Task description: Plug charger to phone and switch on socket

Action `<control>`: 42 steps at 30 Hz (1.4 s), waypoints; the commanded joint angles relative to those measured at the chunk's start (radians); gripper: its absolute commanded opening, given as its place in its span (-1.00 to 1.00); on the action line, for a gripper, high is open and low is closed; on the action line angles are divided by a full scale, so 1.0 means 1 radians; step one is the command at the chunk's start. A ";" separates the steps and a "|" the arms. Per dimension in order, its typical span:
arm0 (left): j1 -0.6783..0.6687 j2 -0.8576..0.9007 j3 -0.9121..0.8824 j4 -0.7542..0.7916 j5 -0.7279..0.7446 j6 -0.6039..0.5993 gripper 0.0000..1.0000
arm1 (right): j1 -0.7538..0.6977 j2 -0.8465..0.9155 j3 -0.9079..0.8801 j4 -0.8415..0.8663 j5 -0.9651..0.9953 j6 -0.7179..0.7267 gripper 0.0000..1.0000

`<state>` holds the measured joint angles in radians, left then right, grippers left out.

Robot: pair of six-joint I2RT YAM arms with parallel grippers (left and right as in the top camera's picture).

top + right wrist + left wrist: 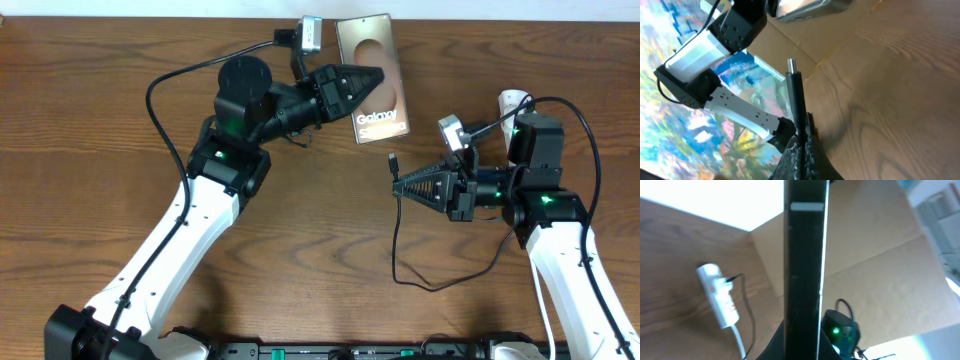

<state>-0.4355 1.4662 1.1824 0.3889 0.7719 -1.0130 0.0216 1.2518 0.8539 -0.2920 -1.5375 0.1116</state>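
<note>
Step in hand, as judged: mating the connector to the phone, with the switch to follow. The left gripper (374, 80), upper centre of the overhead frame, is closed on the phone (386, 104), its fingers clamped on the flat faces. The left wrist view shows the handset edge-on as a dark vertical bar, so it appears raised off the table (90, 90) rather than lying flat. The right gripper (400, 186), right of centre, is pinched tight on the charger (396, 240) just behind the connector tip (393, 160). That tip points up-frame toward the phone's lower short edge and stands near it but apart. The right wrist view shows the metal tip protruding straight beyond the fingers. The socket (720, 297) lies at the far right of the overhead frame, largely hidden by the right arm, with a black lead running into it. Its switch position cannot be told. Recommendation: square the tip's axis to the port before closing the gap, advance along that axis only, hold the phone rigid against the push, and leave slack in the looped cable.
</note>
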 commanded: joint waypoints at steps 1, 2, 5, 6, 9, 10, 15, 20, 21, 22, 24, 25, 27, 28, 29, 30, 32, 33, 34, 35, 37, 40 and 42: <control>-0.015 -0.010 0.012 0.024 0.009 -0.021 -0.86 | -0.004 -0.003 0.002 0.057 -0.022 0.107 -0.97; -0.015 -0.009 0.013 0.020 0.009 -0.021 -0.85 | -0.004 -0.003 0.002 0.079 -0.022 0.127 -0.97; -0.015 -0.005 0.012 0.009 0.010 -0.021 -0.86 | -0.001 -0.003 0.002 0.121 -0.022 0.161 -0.98; -0.015 -0.004 0.012 0.010 0.013 -0.021 -0.86 | -0.001 -0.003 0.002 0.126 -0.022 0.165 -0.97; -0.015 -0.002 0.013 0.010 0.006 -0.021 -0.86 | -0.001 -0.003 0.002 0.123 -0.022 0.166 -0.97; -0.015 -0.002 0.012 0.011 -0.001 -0.021 -0.85 | -0.001 -0.003 0.002 0.120 -0.022 0.165 -0.98; -0.015 -0.002 0.012 0.021 -0.003 -0.021 -0.85 | -0.001 -0.003 0.002 0.121 -0.022 0.166 -0.97; -0.016 -0.002 0.013 0.017 -0.002 -0.021 -0.86 | -0.001 -0.003 0.002 0.128 -0.016 0.165 -0.97; -0.016 -0.002 0.013 0.017 -0.002 -0.021 -0.85 | -0.001 -0.003 0.002 0.131 -0.016 0.165 -0.98; -0.018 -0.002 0.013 0.017 -0.002 -0.021 -0.86 | -0.001 -0.003 0.002 0.135 -0.017 0.166 -0.98; -0.022 -0.002 0.013 0.017 -0.003 -0.021 -0.86 | -0.001 -0.003 0.002 0.137 -0.016 0.166 -0.97; -0.024 -0.002 0.013 0.017 -0.005 -0.021 -0.86 | -0.001 -0.003 0.002 0.137 -0.016 0.166 -0.98; -0.031 -0.002 0.013 0.017 -0.006 -0.021 -0.85 | -0.001 -0.003 0.002 0.137 -0.013 0.166 -0.97; -0.033 -0.002 0.013 0.017 -0.006 -0.021 -0.86 | -0.001 -0.003 0.002 0.140 -0.013 0.167 -0.97; -0.035 -0.002 0.013 0.017 -0.006 -0.021 -0.86 | -0.001 -0.003 0.002 0.143 -0.013 0.173 -0.98; -0.035 -0.002 0.013 0.017 -0.006 -0.021 -0.86 | -0.001 -0.003 0.002 0.143 -0.012 0.173 -0.97; -0.035 -0.002 0.013 0.017 -0.006 -0.021 -0.85 | -0.001 -0.003 0.002 0.143 -0.012 0.173 -0.97; -0.035 -0.002 0.013 0.017 -0.006 -0.021 -0.85 | -0.001 -0.003 0.002 0.143 -0.012 0.173 -0.97; -0.035 -0.002 0.013 0.017 -0.006 -0.021 -0.86 | -0.001 -0.003 0.002 0.143 -0.009 0.173 -0.97; -0.035 -0.002 0.012 0.017 -0.006 -0.021 -0.86 | -0.001 -0.003 0.002 0.143 -0.006 0.174 -0.97; -0.035 -0.002 0.013 0.016 -0.006 -0.021 -0.86 | -0.001 -0.003 0.002 0.145 0.010 0.189 -0.97; -0.035 -0.002 0.012 0.017 -0.006 -0.021 -0.86 | -0.001 -0.003 0.002 0.157 0.021 0.211 -0.98; -0.035 -0.002 0.013 0.017 -0.007 -0.020 -0.86 | -0.001 -0.003 0.002 0.173 0.020 0.229 -0.98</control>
<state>-0.4660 1.4666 1.1824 0.3912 0.7559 -1.0256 0.0216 1.2518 0.8539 -0.1318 -1.5253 0.3042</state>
